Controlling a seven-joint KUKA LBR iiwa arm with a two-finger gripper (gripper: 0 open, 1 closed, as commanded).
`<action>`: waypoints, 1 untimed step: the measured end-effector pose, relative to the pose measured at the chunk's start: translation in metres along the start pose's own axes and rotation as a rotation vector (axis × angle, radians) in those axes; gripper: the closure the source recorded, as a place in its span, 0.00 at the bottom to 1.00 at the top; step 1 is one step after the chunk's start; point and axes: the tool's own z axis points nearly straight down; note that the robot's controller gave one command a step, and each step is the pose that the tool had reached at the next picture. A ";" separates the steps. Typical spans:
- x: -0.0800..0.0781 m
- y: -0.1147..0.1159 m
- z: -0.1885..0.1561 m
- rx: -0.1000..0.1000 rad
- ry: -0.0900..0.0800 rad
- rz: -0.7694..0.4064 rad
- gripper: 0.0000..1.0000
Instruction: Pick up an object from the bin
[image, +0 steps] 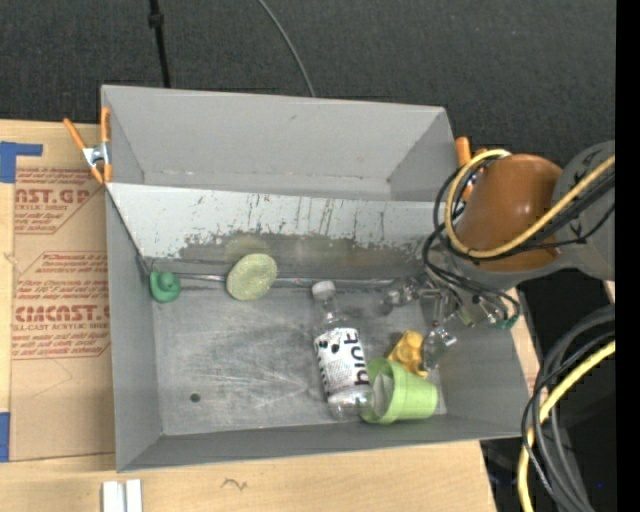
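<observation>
1. Camera view, the surface: the grey metal bin (250, 140) has a pale floor, scuffed and scratched. Dark streaks run along the foot of its sloping back wall.
2. The room: beyond the back rim lies a dark floor (400, 50), with a thin black cable (290, 55) curving across it.
3. My gripper (438, 335) hangs low at the bin's right side, under my orange wrist cover (510, 205) and its yellow cables. I cannot tell whether it is open or closed.
4. Nearest to it is a small crumpled yellow object (408, 349), just beside its tip on the floor.
5. Touching that piece in front is a light green plastic cup (405, 397) on its side, and against the cup lies a clear plastic bottle with a black-and-white label (338, 368).
6. Well apart, along the back wall, sit a round pale yellow-green disc (252, 277) and a small green lump (165, 287) in the left corner.
</observation>
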 end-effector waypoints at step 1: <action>-0.002 -0.003 0.020 -0.002 0.020 -0.119 1.00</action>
